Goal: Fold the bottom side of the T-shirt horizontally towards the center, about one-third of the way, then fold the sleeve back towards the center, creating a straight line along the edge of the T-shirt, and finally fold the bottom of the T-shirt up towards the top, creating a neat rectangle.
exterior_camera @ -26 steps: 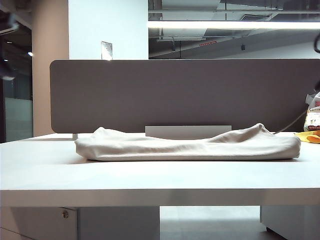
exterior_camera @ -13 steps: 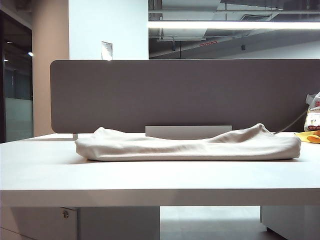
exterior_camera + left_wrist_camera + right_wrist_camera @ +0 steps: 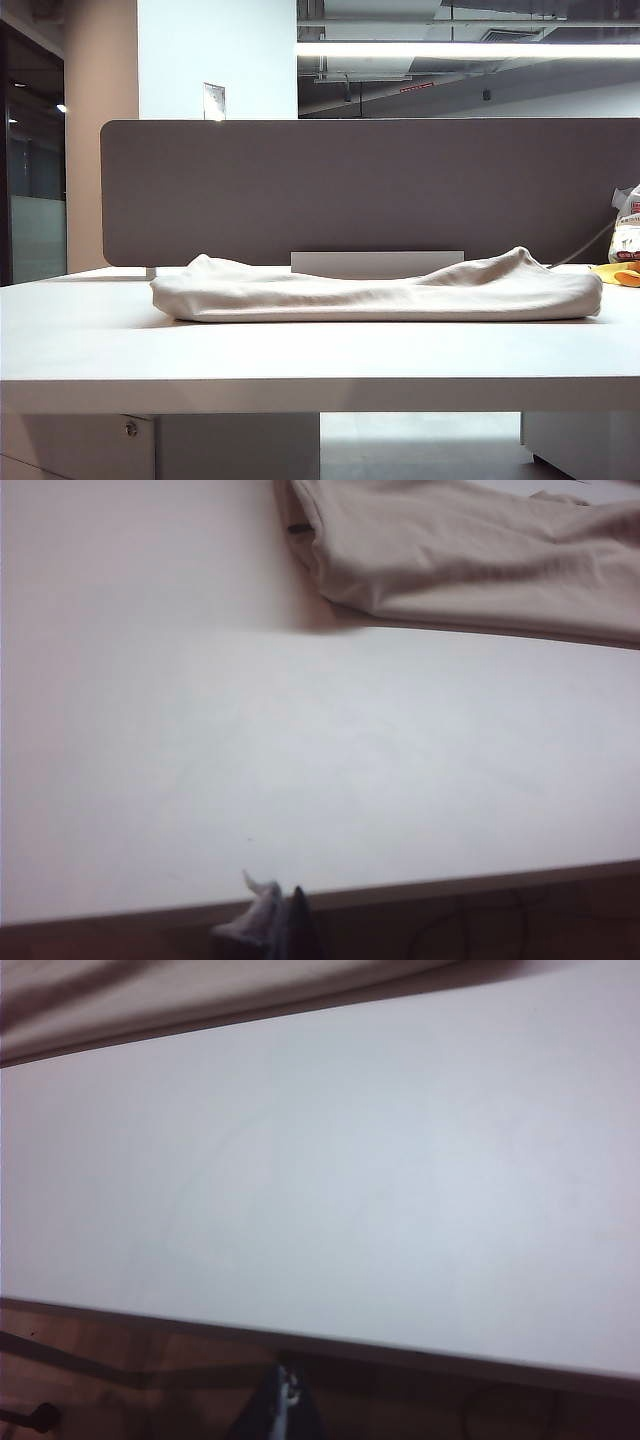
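Observation:
The beige T-shirt (image 3: pixel 380 292) lies folded into a long flat bundle across the middle of the white table (image 3: pixel 300 355). Which edge is the bottom of the T-shirt cannot be told in these frames. Neither gripper shows in the exterior view. In the left wrist view my left gripper (image 3: pixel 280 905) is shut and empty, back over the table's near edge, far from the T-shirt (image 3: pixel 480 550). My right gripper (image 3: pixel 288 1388) is also shut and empty, just off the table's near edge, with the T-shirt (image 3: pixel 150 995) at the far side of the bare tabletop.
A grey partition panel (image 3: pixel 370 190) stands right behind the shirt. Yellow-and-white packaged items (image 3: pixel 626 250) sit at the table's far right end. A wide strip of bare tabletop (image 3: pixel 300 760) lies between the shirt and the near edge.
Dark arm parts that showed at the upper left and right edges of the exterior view a second ago have left it. The shirt has not moved.

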Robot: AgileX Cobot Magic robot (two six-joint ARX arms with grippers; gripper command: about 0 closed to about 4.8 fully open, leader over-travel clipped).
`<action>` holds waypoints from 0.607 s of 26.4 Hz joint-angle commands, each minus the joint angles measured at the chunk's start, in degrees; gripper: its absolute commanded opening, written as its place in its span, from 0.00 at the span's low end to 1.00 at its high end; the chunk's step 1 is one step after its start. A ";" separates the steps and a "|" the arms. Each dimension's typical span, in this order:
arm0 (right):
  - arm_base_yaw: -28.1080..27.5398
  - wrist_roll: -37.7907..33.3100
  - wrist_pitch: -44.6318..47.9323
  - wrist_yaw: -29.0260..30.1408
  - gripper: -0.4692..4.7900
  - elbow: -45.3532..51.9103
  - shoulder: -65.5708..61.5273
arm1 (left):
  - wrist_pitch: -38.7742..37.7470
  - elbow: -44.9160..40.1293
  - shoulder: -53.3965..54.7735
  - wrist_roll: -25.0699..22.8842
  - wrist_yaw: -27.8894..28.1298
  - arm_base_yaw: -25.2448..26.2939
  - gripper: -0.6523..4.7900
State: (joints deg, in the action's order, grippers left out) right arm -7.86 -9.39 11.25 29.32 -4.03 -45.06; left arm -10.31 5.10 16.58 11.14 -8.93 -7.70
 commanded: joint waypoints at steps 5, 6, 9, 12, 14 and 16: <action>-0.04 0.02 0.85 0.17 0.08 -0.17 0.02 | 2.08 0.11 -0.24 -6.71 3.58 0.15 0.11; -0.04 0.02 0.85 0.15 0.08 -0.17 0.02 | 2.23 0.11 -1.42 -8.39 5.79 0.85 0.11; -0.04 0.00 0.83 0.17 0.08 -0.15 0.02 | 2.25 0.11 -4.61 -9.16 5.64 6.12 0.11; -0.04 0.02 0.85 0.15 0.08 -0.17 0.02 | 2.27 -0.15 -8.63 -9.35 1.68 12.74 0.11; -0.04 0.02 0.83 0.17 0.08 -0.17 0.00 | 2.32 -0.76 -10.73 -9.44 1.55 13.53 0.11; -0.04 0.02 0.83 0.15 0.08 -0.17 0.02 | 2.58 -1.88 -13.05 -9.68 1.25 13.33 0.11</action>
State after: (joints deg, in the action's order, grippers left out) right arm -7.86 -9.39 11.27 29.34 -4.03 -45.06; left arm -8.27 3.97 4.45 1.98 -6.83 5.89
